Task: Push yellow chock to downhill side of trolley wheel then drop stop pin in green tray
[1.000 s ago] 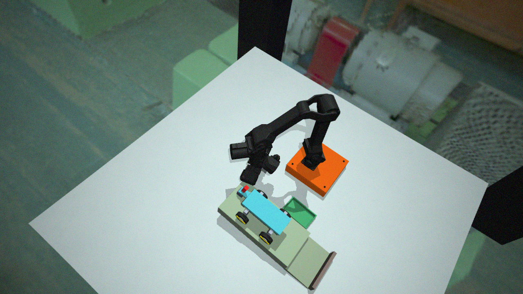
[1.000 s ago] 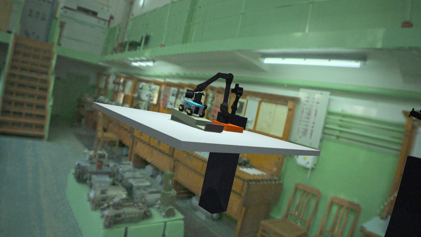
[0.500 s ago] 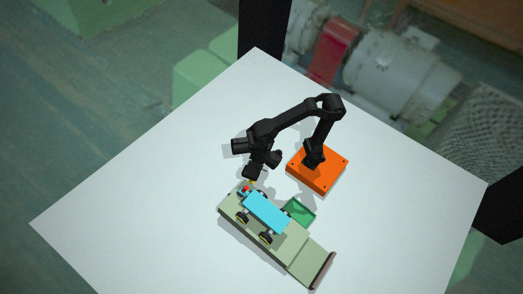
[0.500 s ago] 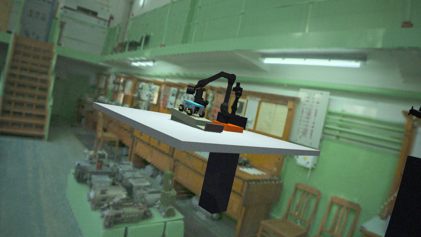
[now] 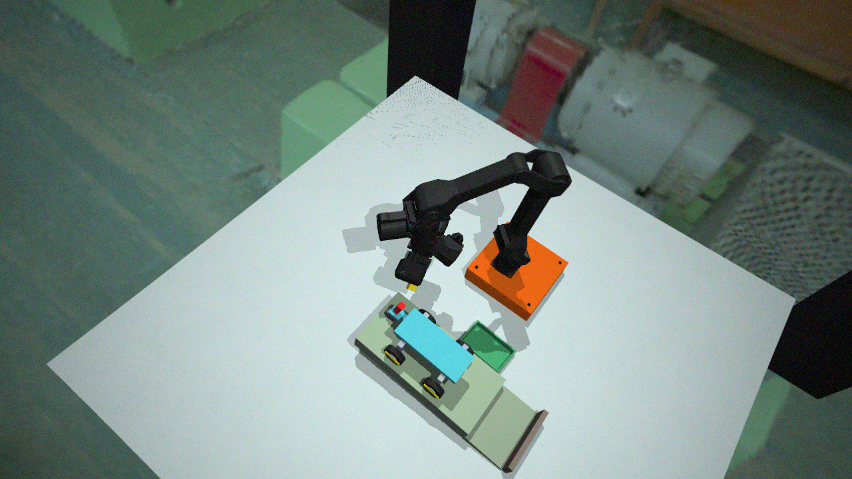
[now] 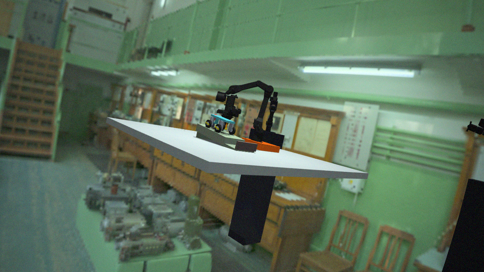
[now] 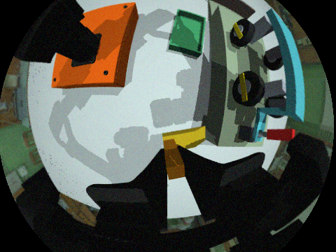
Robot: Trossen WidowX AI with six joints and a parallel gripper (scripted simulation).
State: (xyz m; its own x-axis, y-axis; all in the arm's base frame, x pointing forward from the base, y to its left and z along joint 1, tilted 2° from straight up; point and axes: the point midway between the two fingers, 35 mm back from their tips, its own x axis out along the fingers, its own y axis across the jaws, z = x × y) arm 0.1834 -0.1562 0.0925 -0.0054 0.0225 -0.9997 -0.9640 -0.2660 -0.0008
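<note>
- The ramp (image 5: 485, 393) (image 6: 216, 136) (image 7: 217, 87) is the landmark, its high end leftmost from above, sloping down to the right.
- The red-headed stop pin (image 5: 399, 307) (image 6: 214, 118) (image 7: 281, 134) is in place at the ramp's uphill end.
- The gripper (image 5: 411, 281) (image 6: 229, 115) (image 7: 170, 150) is just beside the ramp's uphill end, clenched on the chock's orange handle.
- The yellow chock (image 5: 411, 287) (image 6: 225, 125) (image 7: 187, 137) is in that grasp, off the ramp near its uphill end and away from the wheels; its black base can't be made out.
- The blue-topped trolley (image 5: 433, 345) (image 6: 222, 119) (image 7: 294, 70) stands on the ramp, on its upper part, downhill of the pin.
- The green tray (image 5: 488, 348) (image 7: 187, 35) lies beside the ramp's long edge, on the robot's side.
- The orange base plate (image 5: 539, 267) (image 6: 269, 146) (image 7: 126, 52) is farther from the ramp than the tray.
- The brown end board (image 5: 527, 440) (image 6: 246, 146) (image 7: 238, 7) stands across the ramp's low end.
</note>
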